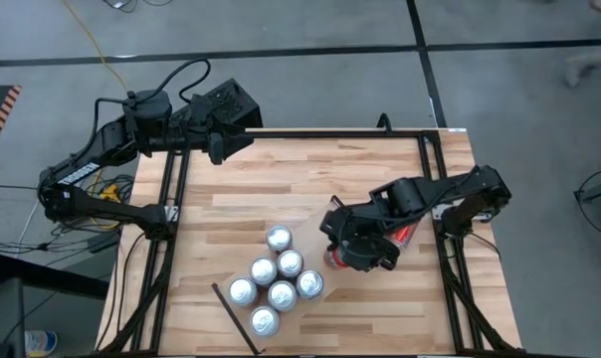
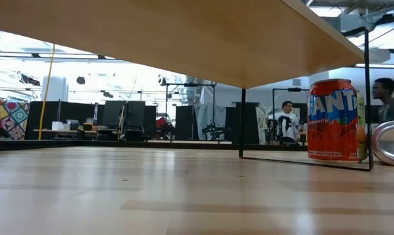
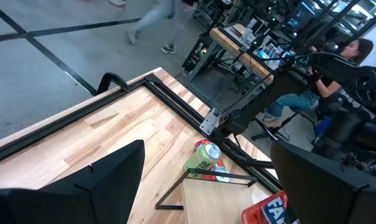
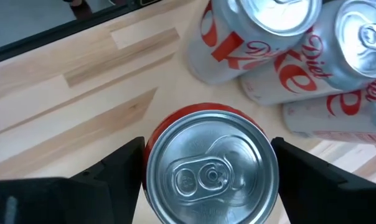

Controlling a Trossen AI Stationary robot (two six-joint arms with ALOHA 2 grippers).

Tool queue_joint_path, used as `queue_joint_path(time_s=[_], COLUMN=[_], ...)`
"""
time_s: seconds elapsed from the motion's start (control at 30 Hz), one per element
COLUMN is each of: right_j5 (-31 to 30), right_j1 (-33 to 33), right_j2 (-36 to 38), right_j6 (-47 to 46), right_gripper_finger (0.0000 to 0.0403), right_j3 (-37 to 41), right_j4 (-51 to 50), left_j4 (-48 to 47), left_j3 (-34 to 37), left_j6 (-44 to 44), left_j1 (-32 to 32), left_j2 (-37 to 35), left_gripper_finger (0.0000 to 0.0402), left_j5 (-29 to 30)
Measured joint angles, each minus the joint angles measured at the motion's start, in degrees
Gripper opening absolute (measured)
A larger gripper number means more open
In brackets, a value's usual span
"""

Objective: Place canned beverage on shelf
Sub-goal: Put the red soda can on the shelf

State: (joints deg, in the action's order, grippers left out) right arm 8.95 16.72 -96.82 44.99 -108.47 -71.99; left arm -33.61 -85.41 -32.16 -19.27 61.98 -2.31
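Note:
My right gripper (image 1: 345,251) is over the right end of the pale shelf board (image 1: 310,242). Its fingers are spread, pointing down on either side of an upright orange-red can (image 4: 210,168). The can's base is hidden under its own top. Several silver Diet Coke cans (image 1: 277,278) stand upright on the shelf beside it and also show in the right wrist view (image 4: 281,56). My left gripper (image 1: 217,149) waits open and empty at the table's far left corner. The low view shows the shelf's underside (image 2: 184,39). My right gripper comes at the orange-red can from above, and its fingers (image 4: 122,171) stand along the can's two opposite sides (image 4: 149,149). The can fills the gap between them. I cannot tell whether the fingers touch it.
An upright Fanta can (image 2: 334,121) and a lying silver can (image 2: 389,143) rest on the striped tabletop beyond the shelf's black end frame (image 2: 304,163). An upright green can (image 3: 203,157) is there too. People sit at desks beyond the table (image 3: 337,68).

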Motion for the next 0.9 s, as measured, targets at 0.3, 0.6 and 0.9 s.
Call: queue_joint_path(time_s=[0.3,0.6,0.9], right_j5=[1.86,2.16,4.26], right_j1=[-0.06,-0.08,-0.43], right_j2=[0.00,-0.75,-3.08], right_j6=[-3.00,-5.54,-6.20], right_gripper_finger=[0.0308,0.0308,0.0308], right_j3=[0.00,-0.02,-0.02], right_j4=[0.62,0.77,-0.64], left_j4=[0.00,-0.02,-0.11], left_j3=[0.00,0.00,-0.02], left_j6=[0.00,0.02,0.02], left_j1=[0.00,0.00,0.00], left_j2=[0.00,0.00,0.00], left_gripper_finger=[0.0332,0.0332,0.0332], left_j5=[0.00,-0.02,-0.02])
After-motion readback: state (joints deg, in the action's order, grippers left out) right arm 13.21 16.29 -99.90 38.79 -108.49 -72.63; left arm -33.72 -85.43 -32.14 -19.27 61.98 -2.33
